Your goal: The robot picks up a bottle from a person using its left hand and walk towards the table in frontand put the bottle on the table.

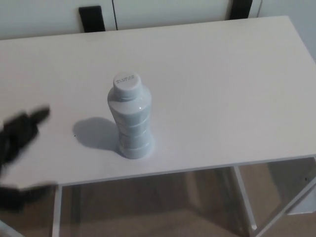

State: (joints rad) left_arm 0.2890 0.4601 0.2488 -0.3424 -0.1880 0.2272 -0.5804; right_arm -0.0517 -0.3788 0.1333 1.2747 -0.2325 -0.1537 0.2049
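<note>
While upright, ribbed white bottle (129, 118)

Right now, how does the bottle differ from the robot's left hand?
The bottle is pale grey and sharp; the left hand is black and blurred. The bottle stands upright on the table near its front edge; the left hand is off at the table's left edge, apart from the bottle, holding nothing. Both show against the white table.

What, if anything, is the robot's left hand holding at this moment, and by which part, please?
Nothing is held. The left hand is open and apart from the white bottle, which stands upright by itself on the table.
</note>
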